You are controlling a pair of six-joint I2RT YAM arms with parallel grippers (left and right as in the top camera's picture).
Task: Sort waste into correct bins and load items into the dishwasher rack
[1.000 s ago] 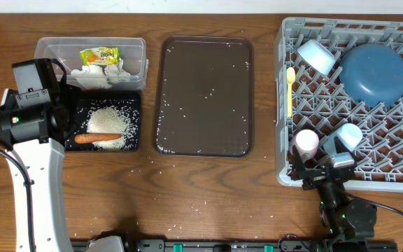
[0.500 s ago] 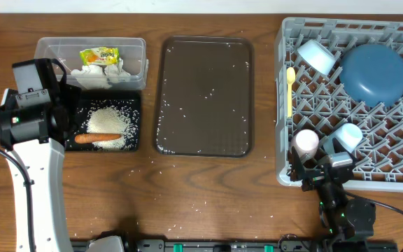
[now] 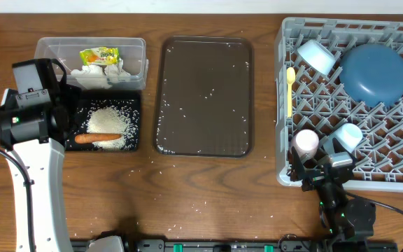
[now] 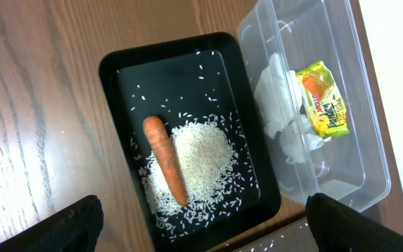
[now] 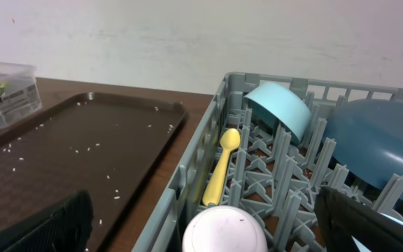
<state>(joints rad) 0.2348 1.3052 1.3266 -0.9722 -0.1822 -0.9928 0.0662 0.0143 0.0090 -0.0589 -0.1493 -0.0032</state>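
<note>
Clear tub [image 3: 135, 49], 10 o'clock on the counter [image 3: 208, 189]: we log crumpled tissue [image 3: 102, 72] and the yellow-green wrapper [image 3: 99, 54].

Black tray [image 3: 133, 105], against the tub's 6 o'clock side: a rice heap [image 3: 107, 119] with the carrot [image 3: 98, 138] on its 6 o'clock edge. Carrot long axis 9–3, thick end toward 9.

Brown serving tray [image 3: 205, 70], centre: a scatter of loose grains.

Rack [image 3: 397, 161], 3 o'clock: dark-blue dish [image 3: 373, 73], light-blue cup [image 3: 315, 56], small white bowl [image 3: 348, 134], pink cup [image 3: 305, 142], yellow spoon [image 3: 290, 94]. Spoon long axis 12–6, bowl end toward 12.

The left arm stands at 9 o'clock of the black tray. The left gripper [image 4: 203, 217] hangs above it, jaws spread wide, holding nothing.

The right arm sits low at the rack's 6 o'clock rim. The right gripper [image 5: 201, 210] faces 12, jaws wide apart. We see the pink cup in the gap but cannot tell contact.
</note>
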